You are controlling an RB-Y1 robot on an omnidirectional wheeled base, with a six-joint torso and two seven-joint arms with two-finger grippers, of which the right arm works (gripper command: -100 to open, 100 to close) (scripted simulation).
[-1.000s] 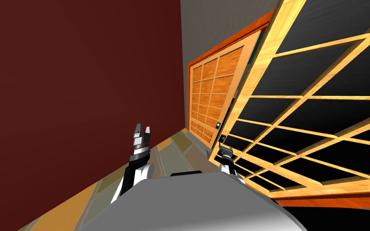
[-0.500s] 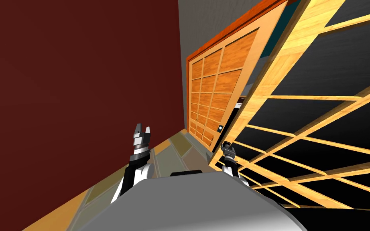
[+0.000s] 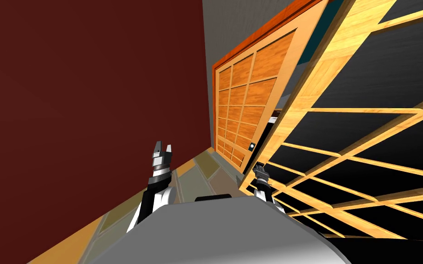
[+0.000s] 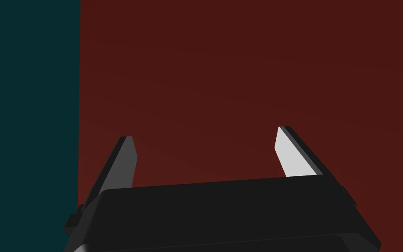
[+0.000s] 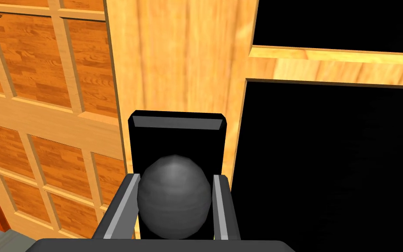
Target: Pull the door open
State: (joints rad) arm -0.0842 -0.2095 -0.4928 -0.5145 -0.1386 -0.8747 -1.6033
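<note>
A light wood lattice door with black panes stands angled on my right. Its dark grey round knob sits on a black plate at the door's edge stile. My right gripper is shut on the knob, one finger pressing each side. In the head view the right gripper is at the door's lower edge. My left gripper is raised beside the dark red wall, and the left gripper is open with nothing between its fingers.
A second door with orange wood panels and a small handle plate stands just beyond the lattice door. A tiled floor runs between the red wall and the doors, leaving a narrow passage.
My right gripper's fingers have closed in onto the knob. The head view shifted in the first half second, then held still. The left arm has not moved.
</note>
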